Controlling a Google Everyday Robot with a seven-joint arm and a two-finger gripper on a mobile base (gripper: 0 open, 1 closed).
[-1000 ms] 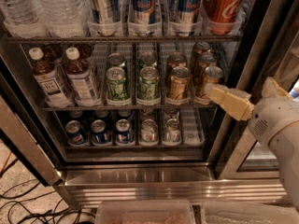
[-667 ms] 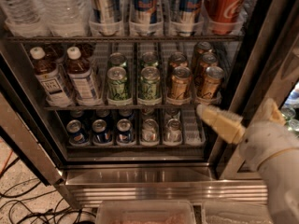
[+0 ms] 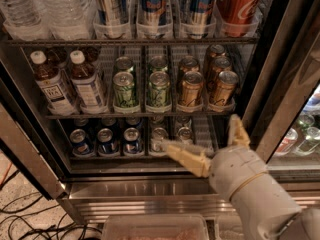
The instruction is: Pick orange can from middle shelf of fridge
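The gripper (image 3: pixel 201 134) hangs empty with its two fingers spread wide, one reaching left across the lower rack of small cans (image 3: pixel 105 141) and the other pointing up toward the front edge of the middle shelf (image 3: pixel 150 115). The orange can (image 3: pixel 222 88) nearest it stands untouched at the right end of that shelf in the fridge (image 3: pixel 150 189), with a second orange can (image 3: pixel 191 91) just beside it and the green cans (image 3: pixel 158 90) further left. The main risk, as I judge it, is the climb back up: the upper finger sits just under the shelf's wire edge and could catch on it, or one finger could wedge between the two front orange cans and knock one over (they stand close together in their trays). The left finger could also nudge the small cans it lies against. Compared with a second ago, the gripper has dropped from the height of the orange cans to below the shelf and drifted left, while every can stands where it did
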